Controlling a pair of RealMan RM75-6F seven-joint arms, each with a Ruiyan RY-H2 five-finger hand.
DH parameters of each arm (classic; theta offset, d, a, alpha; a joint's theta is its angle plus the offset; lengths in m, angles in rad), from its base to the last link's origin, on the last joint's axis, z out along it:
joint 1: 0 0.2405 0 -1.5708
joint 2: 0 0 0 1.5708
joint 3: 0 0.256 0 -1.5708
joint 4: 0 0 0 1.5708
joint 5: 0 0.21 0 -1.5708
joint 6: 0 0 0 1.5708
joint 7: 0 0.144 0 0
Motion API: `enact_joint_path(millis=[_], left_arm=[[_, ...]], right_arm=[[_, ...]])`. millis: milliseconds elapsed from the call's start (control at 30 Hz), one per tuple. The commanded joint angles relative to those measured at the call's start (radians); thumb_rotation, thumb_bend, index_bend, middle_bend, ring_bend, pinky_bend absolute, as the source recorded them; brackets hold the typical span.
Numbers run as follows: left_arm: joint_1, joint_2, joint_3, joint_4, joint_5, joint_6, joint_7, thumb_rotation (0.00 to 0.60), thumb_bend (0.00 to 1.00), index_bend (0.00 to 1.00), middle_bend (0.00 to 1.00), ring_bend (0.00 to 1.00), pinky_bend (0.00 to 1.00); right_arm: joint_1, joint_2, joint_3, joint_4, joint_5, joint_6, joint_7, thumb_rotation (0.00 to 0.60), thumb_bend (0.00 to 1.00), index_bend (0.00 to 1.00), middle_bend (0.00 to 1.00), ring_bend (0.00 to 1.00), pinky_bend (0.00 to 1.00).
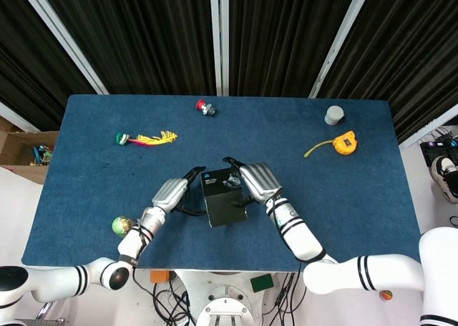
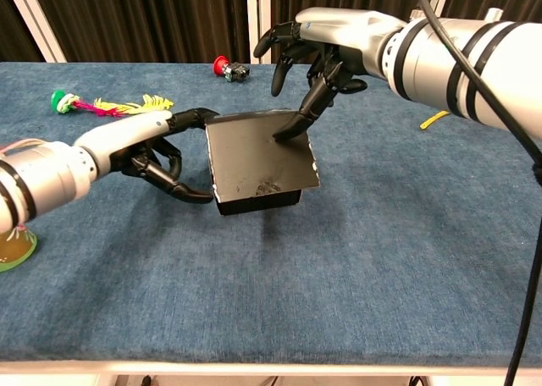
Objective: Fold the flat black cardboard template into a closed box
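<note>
Near the front middle of the table (image 2: 406,259), the mostly folded black box (image 2: 258,162) is being steadied by the left hand (image 2: 157,153), fingers spread wide, while its unsecured lid is being pressed by a right hand (image 2: 326,52) fingertip (image 2: 284,135).

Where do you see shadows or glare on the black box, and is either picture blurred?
Chest view: the black box throws a soft shadow on the cloth in front of it, and its lid has a dull grey sheen; the right hand is sharp. Head view: the box reads as flat black with little detail; even light, no blur.
</note>
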Motion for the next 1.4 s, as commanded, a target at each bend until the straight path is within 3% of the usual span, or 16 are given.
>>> enact_joint_path(millis=[33,300,533,733,900,1067,1400], left_arm=[[0.011,0.086,0.030,-0.082,-0.003,0.042,0.154,0.494,0.05,0.00,0.03,0.62,0.99],[0.040,0.241,0.058,-0.220,-0.014,0.124,0.352,0.513,0.04,0.00,0.03,0.62,0.98],[0.092,0.317,0.059,-0.273,0.057,0.243,0.363,0.522,0.04,0.00,0.03,0.62,0.97],[0.118,0.349,0.061,-0.287,0.122,0.278,0.291,0.522,0.04,0.00,0.03,0.61,0.97],[0.125,0.349,0.066,-0.275,0.164,0.284,0.254,0.524,0.04,0.00,0.03,0.61,0.97],[0.129,0.350,0.060,-0.261,0.183,0.288,0.228,0.525,0.04,0.00,0.03,0.61,0.97],[0.139,0.353,0.054,-0.246,0.204,0.299,0.213,0.525,0.04,0.00,0.03,0.61,0.96]], right_arm=[[0.011,-0.017,-0.005,0.024,-0.017,-0.006,-0.019,0.600,0.00,0.23,0.36,0.73,1.00],[0.026,-0.069,-0.056,0.087,-0.127,0.009,-0.094,0.600,0.02,0.28,0.36,0.73,1.00],[0.003,-0.145,-0.134,0.195,-0.305,0.071,-0.157,0.600,0.12,0.38,0.42,0.74,1.00],[-0.017,-0.241,-0.195,0.389,-0.483,0.111,-0.152,0.600,0.20,0.47,0.44,0.75,1.00],[-0.040,-0.328,-0.245,0.600,-0.650,0.161,-0.098,0.600,0.32,0.57,0.53,0.77,1.00],[-0.057,-0.383,-0.253,0.754,-0.730,0.179,-0.057,0.600,0.37,0.60,0.56,0.77,1.00],[-0.085,-0.401,-0.218,0.806,-0.784,0.185,-0.028,0.600,0.39,0.60,0.57,0.77,1.00]])
